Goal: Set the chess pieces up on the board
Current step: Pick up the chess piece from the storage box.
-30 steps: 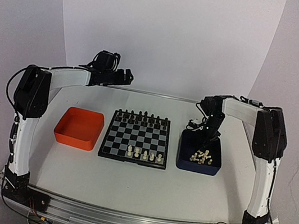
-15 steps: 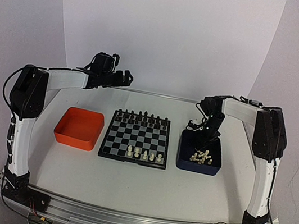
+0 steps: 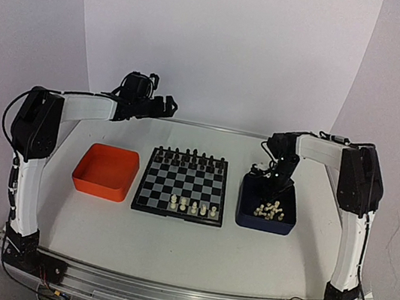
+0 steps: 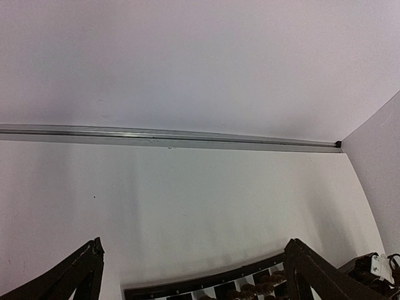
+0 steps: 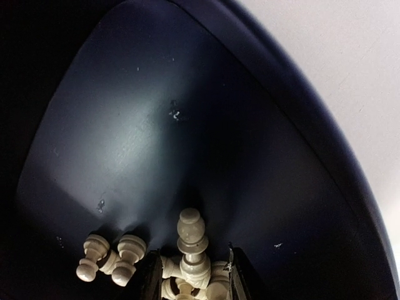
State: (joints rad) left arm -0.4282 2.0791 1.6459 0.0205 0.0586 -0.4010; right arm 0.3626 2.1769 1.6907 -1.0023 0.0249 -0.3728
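- cream-white chess pieces [image 5: 190, 240] crowd between the narrowed jaws of our right gripper [image 5: 190, 278]; whether they grip, we cannot tell.
- we should centre on one piece alone.
- left gripper [image 4: 194, 272] stands wide.

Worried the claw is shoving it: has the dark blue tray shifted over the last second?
No. The dark blue tray keeps the same narrow gap to the chessboard beside it.

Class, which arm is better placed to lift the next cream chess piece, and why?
Right. The right gripper is in the dark blue tray, fingers flanking a cream piece. The left gripper hangs open beyond the board, far from the tray.
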